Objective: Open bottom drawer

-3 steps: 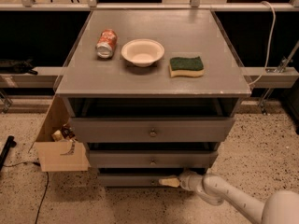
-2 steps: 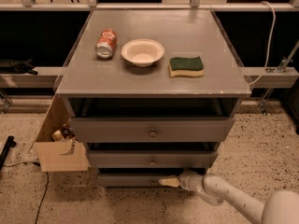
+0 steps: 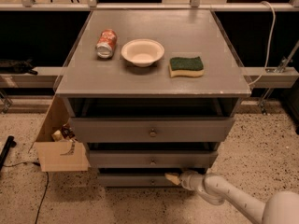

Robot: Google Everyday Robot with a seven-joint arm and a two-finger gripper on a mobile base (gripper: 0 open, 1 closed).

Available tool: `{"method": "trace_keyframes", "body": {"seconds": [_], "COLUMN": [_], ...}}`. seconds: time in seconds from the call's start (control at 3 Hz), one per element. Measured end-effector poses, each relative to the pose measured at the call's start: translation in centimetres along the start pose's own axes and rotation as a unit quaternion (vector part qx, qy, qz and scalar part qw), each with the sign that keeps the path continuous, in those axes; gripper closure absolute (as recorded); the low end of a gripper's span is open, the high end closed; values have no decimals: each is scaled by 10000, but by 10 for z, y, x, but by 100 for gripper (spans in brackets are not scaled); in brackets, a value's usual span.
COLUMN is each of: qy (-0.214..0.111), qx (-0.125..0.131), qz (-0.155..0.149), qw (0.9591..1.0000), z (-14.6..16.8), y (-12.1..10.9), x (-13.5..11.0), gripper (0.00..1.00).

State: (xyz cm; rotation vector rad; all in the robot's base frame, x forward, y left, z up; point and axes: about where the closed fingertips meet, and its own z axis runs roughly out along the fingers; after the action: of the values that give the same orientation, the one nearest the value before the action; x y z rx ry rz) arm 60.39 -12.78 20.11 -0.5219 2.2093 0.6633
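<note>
Lower right of frame: the white robot arm (image 3: 233, 200) reaches in from the corner toward the cabinet base. The gripper (image 3: 172, 178) sits against the front of the bottom drawer (image 3: 131, 179), just right of its small round knob (image 3: 152, 181); the gripper's state cannot be determined from this view. Above it are the middle drawer (image 3: 121, 159) and the top drawer (image 3: 112, 130). An open cardboard box (image 3: 60, 154) stands on the speckled floor at lower left, beside the cabinet. On the grey tabletop (image 3: 205, 36), left to right: a soda can (image 3: 106, 43) on its side, a white bowl (image 3: 142, 52), a green-and-yellow sponge (image 3: 186, 66).
</note>
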Motion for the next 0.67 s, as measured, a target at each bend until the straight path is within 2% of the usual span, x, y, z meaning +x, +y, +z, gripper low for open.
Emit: {"method": "trace_keyframes", "body": {"seconds": [0.67], "qy": [0], "qx": [0], "qz": [0], "qw": [10000], "z": [0], "y": [0], "x": [0], "gripper": [88]}}
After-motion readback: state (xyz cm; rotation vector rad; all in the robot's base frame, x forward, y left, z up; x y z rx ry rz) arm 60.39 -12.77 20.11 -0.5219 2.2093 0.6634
